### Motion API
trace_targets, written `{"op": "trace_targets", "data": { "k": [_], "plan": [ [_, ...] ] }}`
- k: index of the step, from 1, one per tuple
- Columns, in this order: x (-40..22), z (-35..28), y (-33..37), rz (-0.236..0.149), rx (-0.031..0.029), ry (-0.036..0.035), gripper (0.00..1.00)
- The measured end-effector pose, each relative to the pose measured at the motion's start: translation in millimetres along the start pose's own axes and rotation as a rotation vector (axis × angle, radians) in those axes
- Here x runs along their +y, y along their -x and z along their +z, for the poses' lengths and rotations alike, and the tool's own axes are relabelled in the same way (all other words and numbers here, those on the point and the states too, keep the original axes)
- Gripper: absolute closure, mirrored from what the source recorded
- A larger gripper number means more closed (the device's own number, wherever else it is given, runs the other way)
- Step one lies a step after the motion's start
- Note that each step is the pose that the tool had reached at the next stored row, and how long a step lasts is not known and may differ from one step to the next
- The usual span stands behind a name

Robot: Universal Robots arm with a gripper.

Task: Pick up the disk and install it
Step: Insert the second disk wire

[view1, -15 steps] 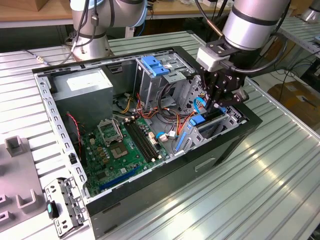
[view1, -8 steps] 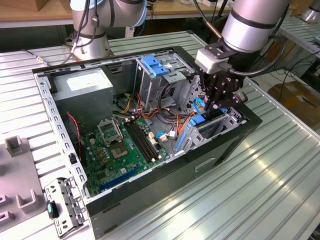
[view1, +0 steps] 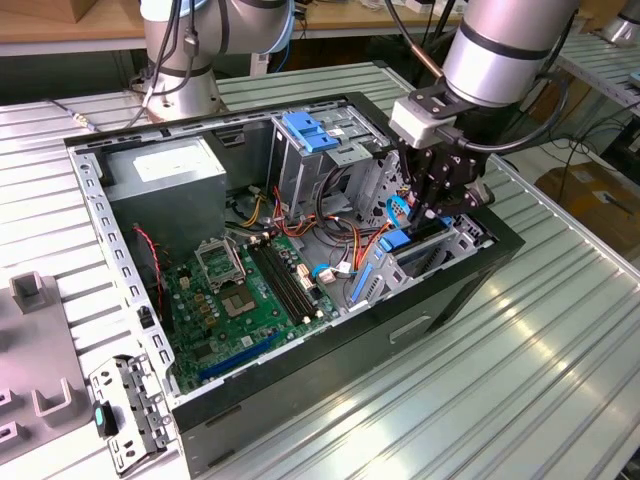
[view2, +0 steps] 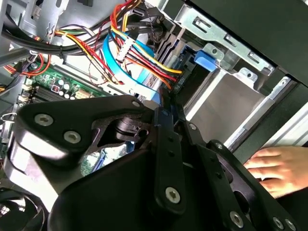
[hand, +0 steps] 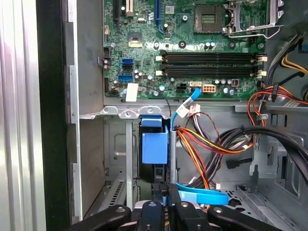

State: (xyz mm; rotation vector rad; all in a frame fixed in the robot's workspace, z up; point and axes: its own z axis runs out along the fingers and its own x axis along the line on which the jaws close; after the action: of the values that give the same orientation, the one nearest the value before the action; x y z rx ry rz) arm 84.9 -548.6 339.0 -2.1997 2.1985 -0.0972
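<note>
— What's crowding you in there?

— Red and orange wires [hand: 202, 144], a blue cable [hand: 202, 196] and the motherboard [hand: 183, 48] beside the drive bay [view2: 226, 103]; a person's hand [view2: 279, 168] rests outside the case.

— And your arm?

— Your gripper [view1: 440, 205] reaches down into the bay, clenched on the disk [hand: 155, 149], which stands on edge.

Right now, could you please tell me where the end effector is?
In the exterior view, the end effector sits inside the computer case, toward the exterior view's right, beside the coloured cables.
</note>
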Motion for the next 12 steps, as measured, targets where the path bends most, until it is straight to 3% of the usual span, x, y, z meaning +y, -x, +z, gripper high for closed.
{"op": "trace_targets", "data": {
  "k": [3,5,6,12],
  "plan": [
    [0.0,0.1,0.0,0.0,-0.0003,-0.0001,0.83],
    [-0.1,0.0,0.0,0.0,-0.0011,-0.0002,0.77],
    [-0.2,-1.8,-0.1,0.0,-0.0003,-0.0001,0.7],
    [-1.1,-16.9,-0.3,0.0,0.0,-0.0005,0.7]
  ]
}}
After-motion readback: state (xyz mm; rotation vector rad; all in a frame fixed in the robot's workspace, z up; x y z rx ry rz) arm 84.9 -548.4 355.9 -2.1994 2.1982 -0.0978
